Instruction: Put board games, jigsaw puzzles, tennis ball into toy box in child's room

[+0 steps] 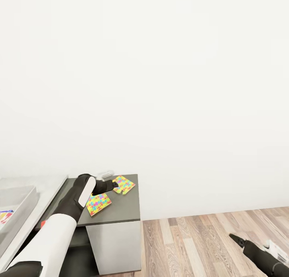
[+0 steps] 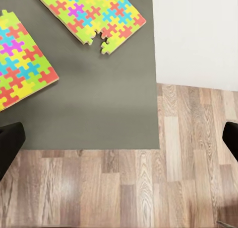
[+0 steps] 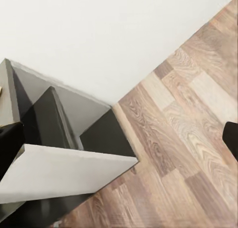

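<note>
Head view shows two thin, roughly square jigsaw puzzles of interlocking pieces in yellow, red, blue, green and pink lying flat on the low matte dark grey top: the nearer puzzle sheet and the farther puzzle sheet, close together but apart. The farther one has a notch at one edge, with a single green piece jutting out, seen clearly in the left wrist view. One left gripper hovers over the dark top at the farther sheet; its black fingers stand spread wide with nothing between them. One shallow translucent pale grey toy box sits on the pale desk top to the left, colourful print showing inside. One right gripper hangs over the wood-plank floor, fingers spread apart, holding nothing.
</note>
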{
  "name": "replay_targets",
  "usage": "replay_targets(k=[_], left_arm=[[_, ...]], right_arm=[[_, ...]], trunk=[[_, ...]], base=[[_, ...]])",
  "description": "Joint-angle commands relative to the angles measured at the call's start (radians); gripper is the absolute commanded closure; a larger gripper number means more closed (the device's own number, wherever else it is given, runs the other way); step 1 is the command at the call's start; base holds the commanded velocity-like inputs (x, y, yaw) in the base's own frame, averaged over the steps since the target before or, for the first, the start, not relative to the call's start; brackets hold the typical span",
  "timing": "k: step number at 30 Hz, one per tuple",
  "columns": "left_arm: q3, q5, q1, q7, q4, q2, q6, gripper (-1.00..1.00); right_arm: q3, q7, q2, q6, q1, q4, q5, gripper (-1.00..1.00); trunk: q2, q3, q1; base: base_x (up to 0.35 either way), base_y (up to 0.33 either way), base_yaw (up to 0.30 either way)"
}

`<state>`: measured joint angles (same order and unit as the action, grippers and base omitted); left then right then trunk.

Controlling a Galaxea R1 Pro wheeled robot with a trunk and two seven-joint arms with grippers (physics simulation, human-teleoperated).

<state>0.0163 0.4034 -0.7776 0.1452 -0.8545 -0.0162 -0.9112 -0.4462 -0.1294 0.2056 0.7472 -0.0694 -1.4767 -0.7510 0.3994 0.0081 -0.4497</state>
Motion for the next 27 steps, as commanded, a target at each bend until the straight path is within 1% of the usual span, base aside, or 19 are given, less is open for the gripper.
replay_targets(k=[1,2,3,4,7,9,15,21,27], left_arm=[[0.001,0.011,0.000,0.024,-0.001,-0.001,-0.003,-1.00],[0.001,0.011,0.000,0.030,-0.001,-0.001,-0.003,-1.00],[0.002,0.012,0.000,0.040,-0.001,-0.002,-0.003,-1.00],[0.002,0.012,0.000,0.052,-0.001,-0.003,-0.003,-1.00],[0.002,0.012,0.001,0.055,-0.001,-0.003,-0.002,-1.00],[0.002,0.012,0.001,0.056,-0.001,-0.003,-0.002,-1.00],[0.002,0.012,0.001,0.057,-0.001,-0.003,-0.002,-1.00],[0.001,0.011,0.001,0.057,0.000,-0.004,-0.002,-1.00],[0.001,0.010,0.001,0.058,0.000,-0.004,-0.002,-1.00]], right_arm=[[0.043,0.089,-0.018,0.004,0.016,-0.003,0.006,-1.00],[0.068,0.135,-0.028,0.004,0.025,-0.004,0.006,-1.00],[0.118,0.227,-0.047,0.004,0.043,-0.006,0.008,-1.00],[0.240,0.479,-0.081,0.006,0.079,-0.008,0.014,-1.00],[0.280,0.573,-0.085,0.008,0.089,-0.009,0.015,-1.00],[0.294,0.604,-0.084,0.009,0.093,-0.009,0.016,-1.00],[0.312,0.632,-0.088,0.012,0.095,-0.017,0.015,-1.00],[0.337,0.636,-0.088,0.013,0.097,-0.022,0.015,-1.00],[0.342,0.637,-0.085,0.014,0.097,-0.023,0.015,-1.00]], trunk=[[0.001,0.000,0.000],[0.001,0.000,0.000],[0.001,0.000,0.000],[0.001,0.000,0.000],[0.001,0.000,0.000],[0.001,0.000,0.000],[0.001,0.000,0.000],[0.001,-0.006,0.000],[0.001,-0.015,0.000]], base=[[0.000,0.000,0.000],[0.000,0.000,0.000],[0.000,0.000,0.000],[0.000,0.000,0.000],[0.000,0.000,0.000],[0.000,0.000,0.000],[0.044,0.000,0.000],[0.242,0.000,0.000],[0.316,0.000,0.000]])
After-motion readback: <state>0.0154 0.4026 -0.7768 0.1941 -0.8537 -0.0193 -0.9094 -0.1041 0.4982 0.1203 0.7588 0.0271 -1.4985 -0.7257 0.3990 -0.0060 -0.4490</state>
